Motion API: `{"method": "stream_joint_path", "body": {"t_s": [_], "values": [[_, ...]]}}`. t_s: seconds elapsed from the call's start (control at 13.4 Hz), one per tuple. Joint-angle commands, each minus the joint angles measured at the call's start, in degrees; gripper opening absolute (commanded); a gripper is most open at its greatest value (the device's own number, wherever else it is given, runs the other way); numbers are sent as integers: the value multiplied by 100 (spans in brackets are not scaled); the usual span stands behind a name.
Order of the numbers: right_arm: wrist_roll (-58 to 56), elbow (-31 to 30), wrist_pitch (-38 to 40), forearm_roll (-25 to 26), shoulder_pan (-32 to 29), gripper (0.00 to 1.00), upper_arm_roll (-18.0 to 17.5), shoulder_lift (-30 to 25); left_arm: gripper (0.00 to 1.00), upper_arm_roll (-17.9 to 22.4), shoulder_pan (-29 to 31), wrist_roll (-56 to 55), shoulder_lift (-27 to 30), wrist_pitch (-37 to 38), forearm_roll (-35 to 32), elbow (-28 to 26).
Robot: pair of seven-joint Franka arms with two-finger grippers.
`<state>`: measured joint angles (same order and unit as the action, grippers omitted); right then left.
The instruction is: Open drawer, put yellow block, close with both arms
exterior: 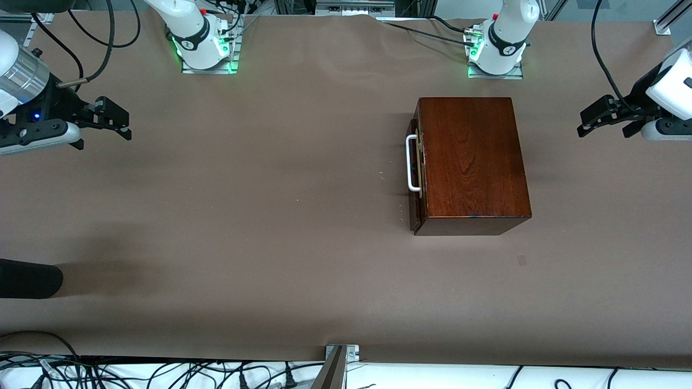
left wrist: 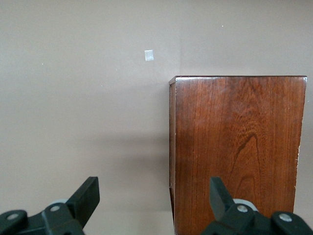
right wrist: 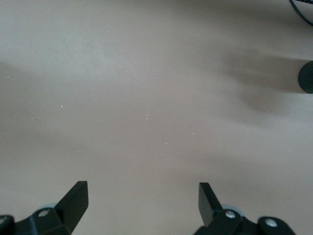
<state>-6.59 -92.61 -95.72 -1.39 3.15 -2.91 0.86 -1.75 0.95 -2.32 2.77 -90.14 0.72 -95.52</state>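
Zero steps done: drawer (exterior: 415, 172) looks shut or nearly so, handle untouched.
Left to do: pull drawer out, drop block in, push it shut with both arms.
Wooden box (exterior: 471, 165): glossy dark reddish-brown, sits on the table (exterior: 243, 216) toward the left arm's end, nearer the bases than the front camera.
Drawer front: faces the right arm's end; white U-shaped handle (exterior: 412, 163) on it. Thin gap at the edge maybe, hard to call from the front view.
Yellow block: not visible in any view; can't say where it is.
Left gripper (exterior: 586, 120): fingers spread apart, holding nothing, over bare table at the left arm's end, pointed down at the table. Left wrist view shows the box top (left wrist: 237, 147) just ahead of it.
Right gripper (exterior: 121, 123): fingers parted, holding nothing, over bare table at the right arm's end, well apart from the box.
Extra: small pale patch (exterior: 521, 260) on the table, nearer the front camera than the box.
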Motion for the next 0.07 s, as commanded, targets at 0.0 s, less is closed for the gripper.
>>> {"method": "stream_joint_path", "body": {"t_s": [0.0], "values": [[71, 94, 115, -90, -25, 100, -7, 11, 100, 35, -68, -67, 110, -101, -37, -116]]}}
